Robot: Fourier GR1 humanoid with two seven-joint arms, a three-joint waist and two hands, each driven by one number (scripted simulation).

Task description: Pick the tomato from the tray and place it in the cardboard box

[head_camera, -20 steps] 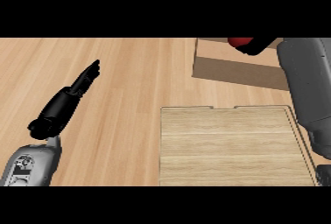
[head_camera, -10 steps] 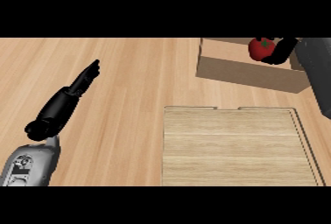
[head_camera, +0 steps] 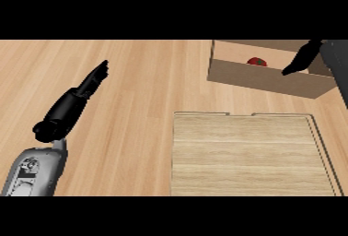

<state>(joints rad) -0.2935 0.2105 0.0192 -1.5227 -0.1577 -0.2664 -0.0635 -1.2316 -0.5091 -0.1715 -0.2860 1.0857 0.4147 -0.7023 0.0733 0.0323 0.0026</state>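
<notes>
Now we see the tomato (head_camera: 257, 61) lying inside the cardboard box (head_camera: 268, 79), just left of our right hand (head_camera: 299, 59), whose fingers are straight and hold nothing. Our left hand (head_camera: 92, 82) rests open above the desk (head_camera: 142, 92), well clear of the bare tray (head_camera: 252, 156).

We seem to be at a kitchen counter: a pale wood-grain countertop (head_camera: 136, 106) fills nearly the whole frame. At the lower right we see a light wooden tray (head_camera: 252, 156), much like a cutting board with a raised rim. At the upper right stands a cardboard box (head_camera: 268, 78) with a red tomato (head_camera: 257, 61) inside, food that suits a kitchen.
</notes>
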